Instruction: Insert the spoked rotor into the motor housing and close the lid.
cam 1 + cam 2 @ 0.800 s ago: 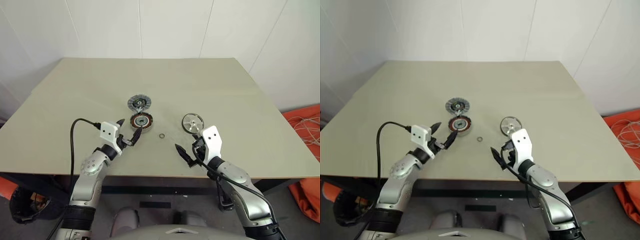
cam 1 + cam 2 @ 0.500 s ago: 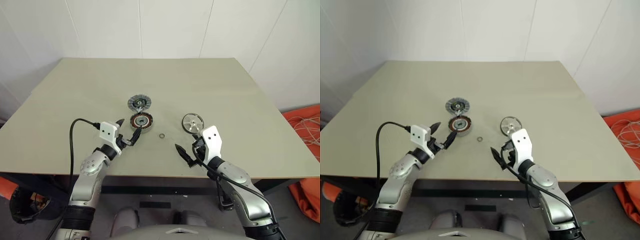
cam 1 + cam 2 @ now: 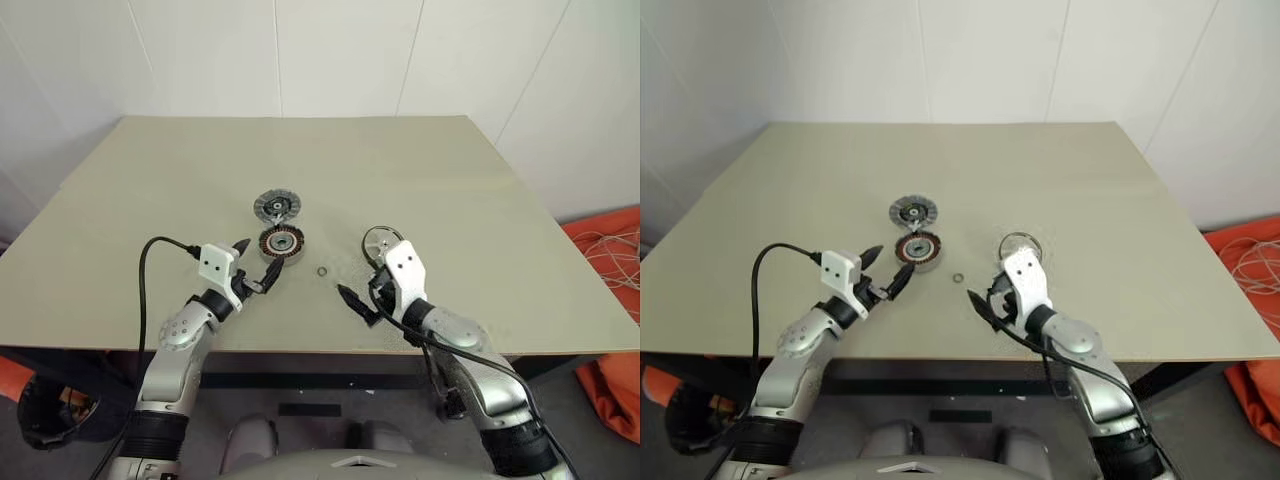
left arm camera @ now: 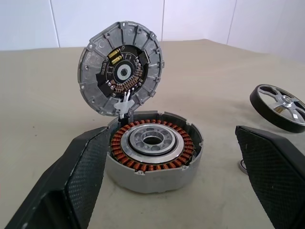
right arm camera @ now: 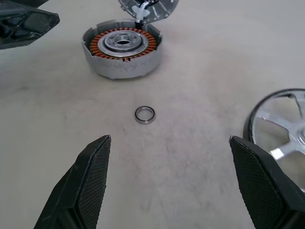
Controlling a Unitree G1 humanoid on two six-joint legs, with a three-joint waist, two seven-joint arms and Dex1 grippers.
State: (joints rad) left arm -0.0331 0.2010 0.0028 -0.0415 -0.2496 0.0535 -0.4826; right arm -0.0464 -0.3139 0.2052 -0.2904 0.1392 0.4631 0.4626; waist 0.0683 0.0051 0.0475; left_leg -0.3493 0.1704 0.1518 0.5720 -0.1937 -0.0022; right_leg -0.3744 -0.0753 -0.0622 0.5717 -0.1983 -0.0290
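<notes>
Our left gripper (image 3: 257, 266) released beside the housing (image 3: 283, 242), lid (image 3: 273, 207) up behind it, our right gripper (image 5: 171, 176) released over a ring (image 5: 144, 115), rotor (image 3: 376, 239) on the table (image 3: 450, 200) just beside.

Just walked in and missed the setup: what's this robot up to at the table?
It is assembling a small motor. The motor housing sits with its lid flipped open, and the spoked rotor lies apart on the table, a small ring between them. The left gripper by the housing and the right gripper near the rotor are open, holding nothing.
</notes>
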